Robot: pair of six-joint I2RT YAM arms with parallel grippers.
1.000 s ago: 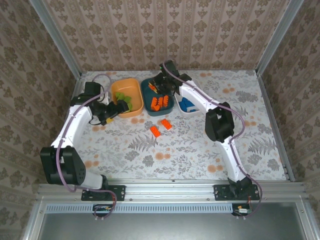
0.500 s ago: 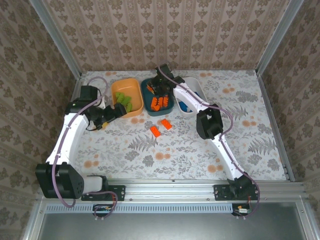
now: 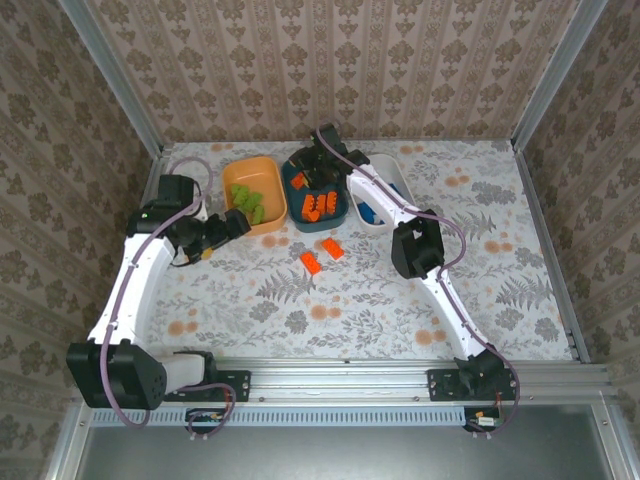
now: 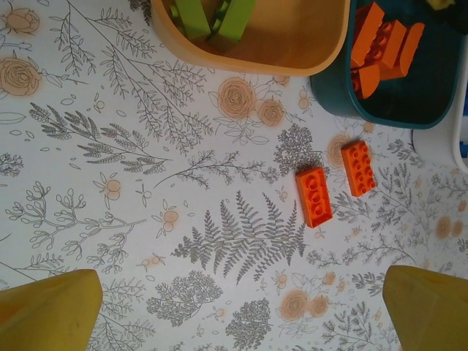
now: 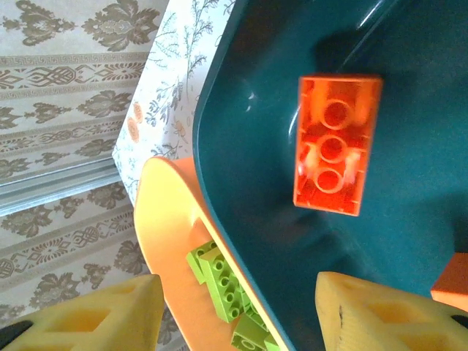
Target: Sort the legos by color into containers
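Left claw is seen spread wide, nothing between its yellow fingertips. It is hung over the flowered table, just near of the orange bowl. Two loose orange bricks are found on the table to the right of this claw. They lie side by side, not touching, just near of the teal bowl. Lime green bricks are noted in the orange bowl, and sorted orange bricks in the teal bowl.

Right claw is held open and empty over the far end of the teal bowl. One upturned orange brick lies on the bowl floor beyond the fingers, untouched. Blue bricks are noted in the white bowl, rightmost of the three.
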